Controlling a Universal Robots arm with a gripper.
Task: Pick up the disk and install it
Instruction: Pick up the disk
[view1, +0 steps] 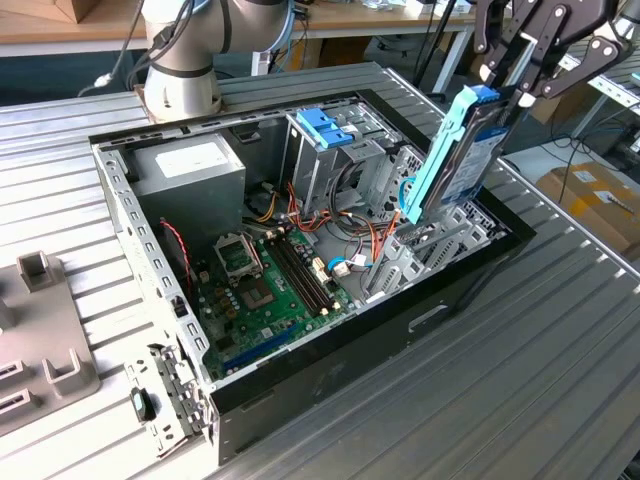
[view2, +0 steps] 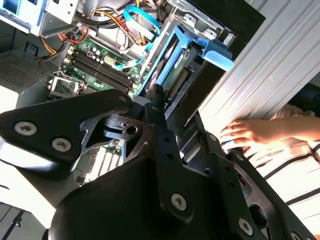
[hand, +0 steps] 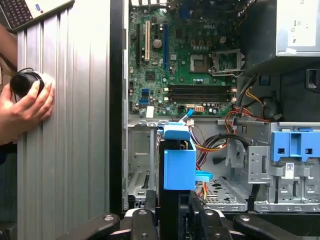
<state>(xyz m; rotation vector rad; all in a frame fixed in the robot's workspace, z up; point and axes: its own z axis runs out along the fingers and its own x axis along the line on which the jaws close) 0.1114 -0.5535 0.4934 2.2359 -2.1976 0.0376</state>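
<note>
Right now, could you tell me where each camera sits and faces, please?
Exterior view: off the arm, looking down into the computer case; shows arm and pincer gripping the disk.
First wrist view: behind the pincer, facing into the case.
Second wrist view: beside the pincer's links, facing the disk.
Both wrist views share the disk and a person's hand.
</note>
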